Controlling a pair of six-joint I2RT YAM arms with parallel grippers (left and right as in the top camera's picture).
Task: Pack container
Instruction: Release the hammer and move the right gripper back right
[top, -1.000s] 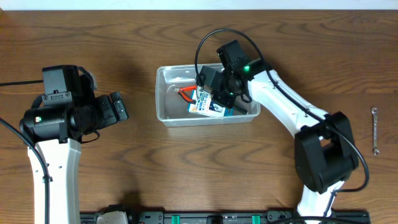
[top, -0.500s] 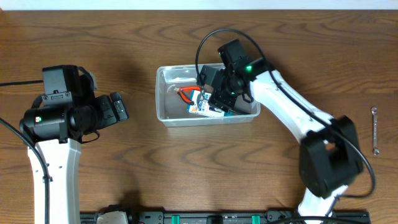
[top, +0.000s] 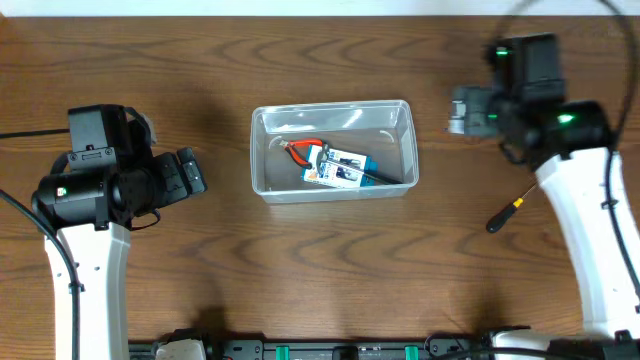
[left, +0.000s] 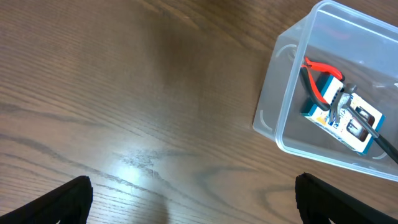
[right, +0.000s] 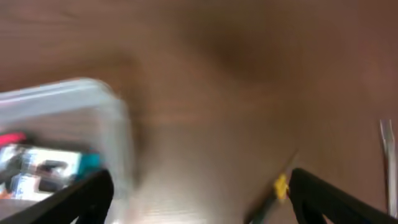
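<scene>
- Big change in the last half second: the right end effector is out of the container. A moment ago it was down over the blue-and-white box. Now it's up and off to the right, well clear of the rim.
- The dark-handled metal tool stays behind in the bin, lying on the box, so I'd call that drop-off done.
- The right wrist view is smeared with motion blur, but the right end effector looks spread wide with nothing between the fingers. Released, then.
- The left end effector hasn't budged across all three overhead shots. It's parked left of the bin, jaws apart and empty, and its wrist cam looks at bare tabletop and one end of the container, with the items inside.
- The container itself hasn't shifted, still mid-tabletop between the two arms.
- What it means: there's a screwdriver lying loose on the tabletop near the right arm. My guess is that's the next thing to go in, since the right arm is swinging over to that side.
- There's a thin silvery streak at the right edge of the right wrist view, too blurry to call.
</scene>
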